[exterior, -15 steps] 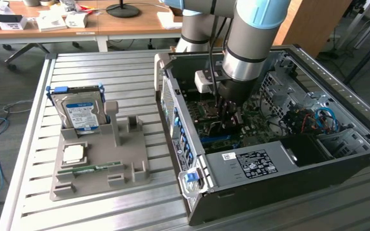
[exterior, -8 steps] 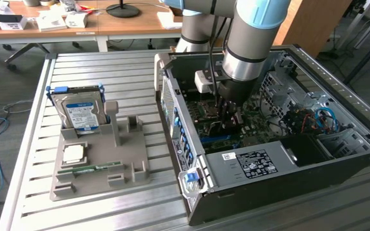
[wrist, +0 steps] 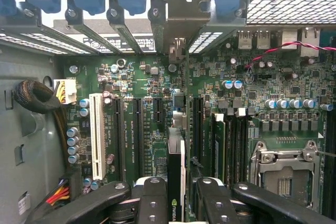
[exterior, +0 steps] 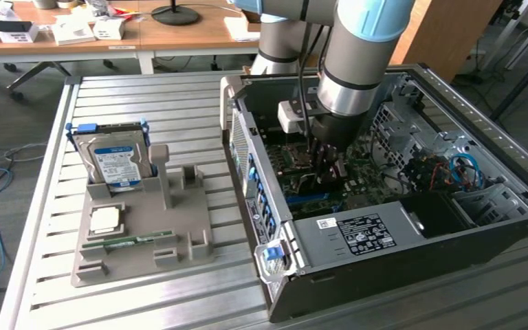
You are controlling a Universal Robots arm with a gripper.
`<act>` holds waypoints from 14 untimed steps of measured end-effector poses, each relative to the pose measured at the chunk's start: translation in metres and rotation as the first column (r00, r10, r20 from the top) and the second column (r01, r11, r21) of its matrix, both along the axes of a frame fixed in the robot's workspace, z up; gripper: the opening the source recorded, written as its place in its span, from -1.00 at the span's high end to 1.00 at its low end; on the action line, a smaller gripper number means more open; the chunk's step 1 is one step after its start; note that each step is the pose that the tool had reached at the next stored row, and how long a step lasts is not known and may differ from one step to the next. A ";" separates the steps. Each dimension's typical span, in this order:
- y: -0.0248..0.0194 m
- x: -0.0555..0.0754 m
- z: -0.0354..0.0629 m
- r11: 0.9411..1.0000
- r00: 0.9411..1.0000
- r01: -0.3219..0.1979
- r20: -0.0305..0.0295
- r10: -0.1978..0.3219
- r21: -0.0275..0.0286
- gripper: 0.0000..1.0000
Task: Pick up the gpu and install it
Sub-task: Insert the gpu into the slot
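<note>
Card edge-on between the black gripper (wrist: 177, 203) fingers: the thin dark gpu (wrist: 176, 182), with a gap on its right, stands upright over the green motherboard (wrist: 142, 129) among long slots, its pale bracket (wrist: 179, 22) at the case's rear wall. Its lower edge is hidden; slot walls crowd both sides.

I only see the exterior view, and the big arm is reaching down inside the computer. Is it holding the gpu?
Observer: No. In the wrist view the gripper is open around the gpu, edge-on between its fingers.
Operator: Where is the card?
Observer: It stands over the green motherboard, in line with the black slots.
Operator: Is it all the way in?
Observer: I cannot tell. Its metal bracket reaches the case's rear slot openings.
</note>
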State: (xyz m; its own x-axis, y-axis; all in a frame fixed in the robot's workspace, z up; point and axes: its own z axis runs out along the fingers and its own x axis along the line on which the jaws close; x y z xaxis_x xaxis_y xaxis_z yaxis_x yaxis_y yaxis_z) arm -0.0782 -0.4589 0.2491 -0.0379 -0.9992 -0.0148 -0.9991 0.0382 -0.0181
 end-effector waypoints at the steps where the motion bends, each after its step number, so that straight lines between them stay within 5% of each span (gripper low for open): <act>1: 0.0000 0.000 -0.0001 1.000 1.000 0.000 0.000 0.000 0.000 0.47; 14: 0.0000 0.000 -0.0020 1.000 1.000 0.000 0.000 0.000 0.000 0.47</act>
